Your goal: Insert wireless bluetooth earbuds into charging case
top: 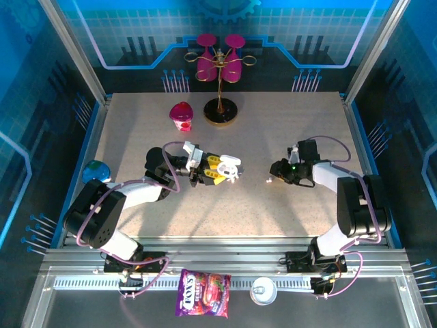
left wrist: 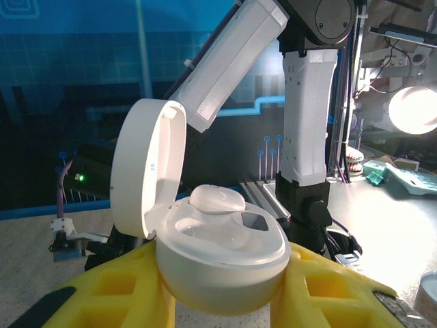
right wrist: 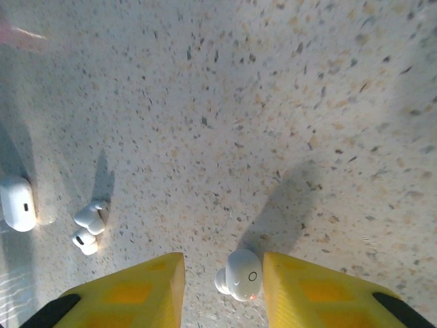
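One open case (left wrist: pixel 218 263), one closed case (right wrist: pixel 17 203); four earbuds (right wrist: pixel 242 275).

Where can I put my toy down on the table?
Bare room: the back right corner, right of the glass stand, and the front strip between the two arms. Crowded: the middle, where the left hand holds the open case near the right hand.

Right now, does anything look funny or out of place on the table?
Yes. One tiny glossy white earbud lies loose on the speckled table between the right gripper's open yellow fingers; two more lie nearby. The open white charging case held by the left gripper has one socket looking empty.
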You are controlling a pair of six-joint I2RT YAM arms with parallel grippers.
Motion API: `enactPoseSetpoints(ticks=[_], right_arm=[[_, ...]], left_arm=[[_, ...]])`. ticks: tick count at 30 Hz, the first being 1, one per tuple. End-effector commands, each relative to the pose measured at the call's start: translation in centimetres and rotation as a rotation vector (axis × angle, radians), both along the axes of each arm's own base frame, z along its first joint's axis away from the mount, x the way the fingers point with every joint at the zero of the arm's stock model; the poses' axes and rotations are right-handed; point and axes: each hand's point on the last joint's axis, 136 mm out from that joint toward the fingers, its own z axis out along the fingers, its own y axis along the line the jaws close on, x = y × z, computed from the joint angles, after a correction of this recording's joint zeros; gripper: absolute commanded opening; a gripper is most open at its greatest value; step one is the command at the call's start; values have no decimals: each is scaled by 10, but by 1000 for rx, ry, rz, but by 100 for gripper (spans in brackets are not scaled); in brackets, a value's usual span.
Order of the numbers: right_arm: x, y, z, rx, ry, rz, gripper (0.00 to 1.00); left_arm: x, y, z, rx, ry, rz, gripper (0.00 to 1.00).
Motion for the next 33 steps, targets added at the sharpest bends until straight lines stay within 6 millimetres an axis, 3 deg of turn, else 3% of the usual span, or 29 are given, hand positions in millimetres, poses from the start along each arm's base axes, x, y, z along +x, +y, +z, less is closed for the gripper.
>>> enactPoseSetpoints(ticks=[1,13,33], right_arm=[[-8,7,-10,-30,46,48,35],[-8,23,-14,-3,52,82,35],[0,38,-11,23,33,120,26]], left_arm=[[-1,1,6,-8,-26,-20,24],[3,1,7,-13,-24,1,23],[5,2,4,-13,-14,15,22]])
